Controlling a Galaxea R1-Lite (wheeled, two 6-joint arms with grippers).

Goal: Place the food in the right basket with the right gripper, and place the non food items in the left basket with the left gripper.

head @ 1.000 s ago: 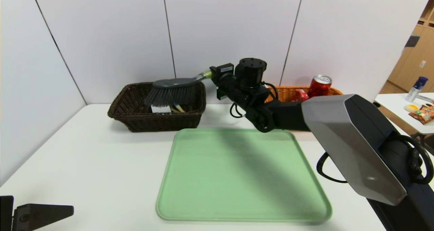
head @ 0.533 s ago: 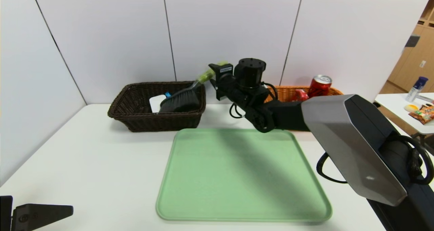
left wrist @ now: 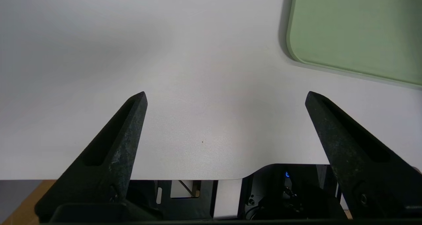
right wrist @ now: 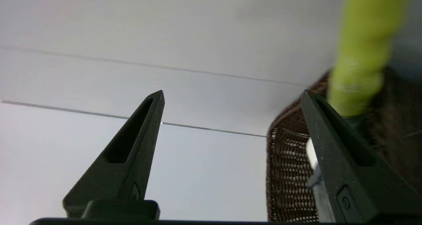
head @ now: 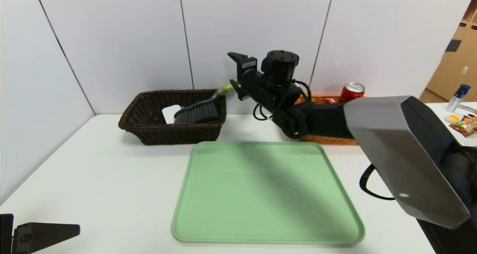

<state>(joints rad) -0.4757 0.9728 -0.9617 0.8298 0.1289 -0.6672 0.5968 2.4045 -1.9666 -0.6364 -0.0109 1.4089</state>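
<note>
While the brush (head: 197, 110) lies in the dark brown basket (head: 149, 129), handle propped on its rim, the right pincer (head: 234, 68) hangs open and empty just beside it: a release step. A second ago it held the brush above the basket. Next comes withdrawal. The left pincer (left wrist: 226, 98) idles open over the desk (head: 111, 179).

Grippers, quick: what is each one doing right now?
Left gripper: open, holding nothing, well above the table.
Right gripper: open, empty, beside the brush.
</note>
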